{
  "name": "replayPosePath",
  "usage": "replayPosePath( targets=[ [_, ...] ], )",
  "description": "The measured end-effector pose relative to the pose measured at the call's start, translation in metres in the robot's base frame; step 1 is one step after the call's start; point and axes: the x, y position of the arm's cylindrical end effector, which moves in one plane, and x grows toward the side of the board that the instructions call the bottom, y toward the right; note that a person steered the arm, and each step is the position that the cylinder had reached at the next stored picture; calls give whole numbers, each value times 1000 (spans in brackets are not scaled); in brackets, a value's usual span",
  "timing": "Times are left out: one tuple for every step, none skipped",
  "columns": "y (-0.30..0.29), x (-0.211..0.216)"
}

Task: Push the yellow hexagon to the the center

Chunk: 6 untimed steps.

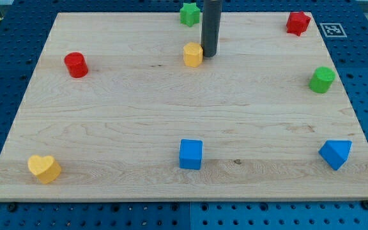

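Note:
The yellow hexagon (193, 55) lies on the wooden board (139, 108) near the view's top, a little right of the middle. My tip (209, 53) stands right beside it on its right, touching or almost touching it. The dark rod rises straight up out of the view's top.
A green star-like block (189, 13) sits at the top edge just left of the rod. A red cylinder (76, 64) is at the left, a red star-like block (298, 23) at the top right, a green cylinder (322, 80) at the right. A blue cube (191, 154), a blue triangular block (335, 154) and a yellow heart (44, 168) lie along the bottom.

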Motion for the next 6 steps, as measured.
replayPosePath(
  targets=[
    [0,-22],
    [-9,-44],
    [-32,-41],
    [-33,-29],
    [-33,11],
    [-33,31]
  ],
)
